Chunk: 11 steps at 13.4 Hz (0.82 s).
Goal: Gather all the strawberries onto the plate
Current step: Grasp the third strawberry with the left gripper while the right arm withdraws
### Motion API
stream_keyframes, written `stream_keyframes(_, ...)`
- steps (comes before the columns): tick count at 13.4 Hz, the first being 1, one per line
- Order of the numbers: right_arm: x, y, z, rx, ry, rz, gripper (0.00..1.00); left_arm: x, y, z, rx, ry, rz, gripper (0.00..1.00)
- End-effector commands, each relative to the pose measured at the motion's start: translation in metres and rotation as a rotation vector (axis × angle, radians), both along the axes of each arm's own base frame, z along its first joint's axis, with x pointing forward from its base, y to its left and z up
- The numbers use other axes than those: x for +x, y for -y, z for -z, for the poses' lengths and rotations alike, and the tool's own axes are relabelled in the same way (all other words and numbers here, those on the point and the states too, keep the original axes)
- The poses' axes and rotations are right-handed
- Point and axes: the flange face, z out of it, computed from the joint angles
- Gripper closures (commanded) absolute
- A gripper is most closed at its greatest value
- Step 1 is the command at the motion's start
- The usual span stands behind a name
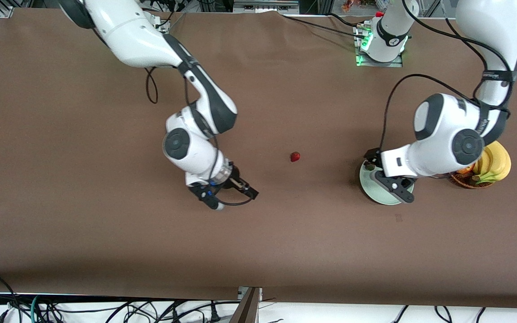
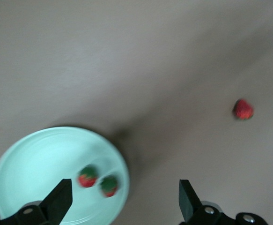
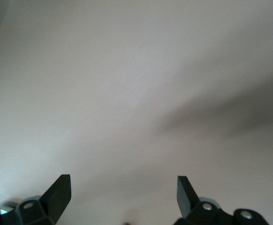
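Glossy white arm shells, black joint bands, round grey caps, looping black cables

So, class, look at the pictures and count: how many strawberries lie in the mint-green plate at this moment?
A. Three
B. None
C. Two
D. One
C: the left wrist view shows two strawberries lying side by side in the plate, while a third strawberry sits on the bare brown table, apart from the plate.
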Motion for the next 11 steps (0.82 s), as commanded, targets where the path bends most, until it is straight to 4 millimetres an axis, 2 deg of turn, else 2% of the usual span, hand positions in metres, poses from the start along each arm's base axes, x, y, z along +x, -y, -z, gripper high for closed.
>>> stream_keyframes(1, -0.01, 0.063, -0.048, -0.096, 0.001, -0.169, 0.0, -0.004, 0.053, 0.019, 0.013, 0.016, -0.092, 0.0)
stream_keyframes(3, -0.032, 0.115, -0.074, -0.129, 0.031, -0.286, 0.0, -0.007, 0.092, 0.033, -0.007, 0.06, -0.14, 0.0)
stream_keyframes(5, -0.06, 0.153, -0.107, -0.152, 0.057, -0.327, 0.0, -0.016, 0.134, 0.064, -0.023, 0.094, -0.183, 0.0)
stream_keyframes(6, -0.07, 0.165, -0.127, -0.178, 0.065, -0.354, 0.0, -0.016, 0.144, 0.077, -0.014, 0.133, -0.183, 0.0)
stream_keyframes(8, -0.085, 0.191, -0.165, -0.234, 0.014, -0.375, 0.0, -0.021, 0.153, 0.088, 0.017, 0.15, -0.232, 0.0)
stream_keyframes(10, -0.101, 0.203, -0.202, -0.242, 0.016, -0.385, 0.0, -0.041, 0.179, 0.092, 0.045, 0.1, -0.399, 0.0)
stream_keyframes(11, -0.105, 0.22, -0.217, -0.245, 0.017, -0.387, 0.0, -0.053, 0.19, 0.095, 0.071, 0.066, -0.487, 0.0)
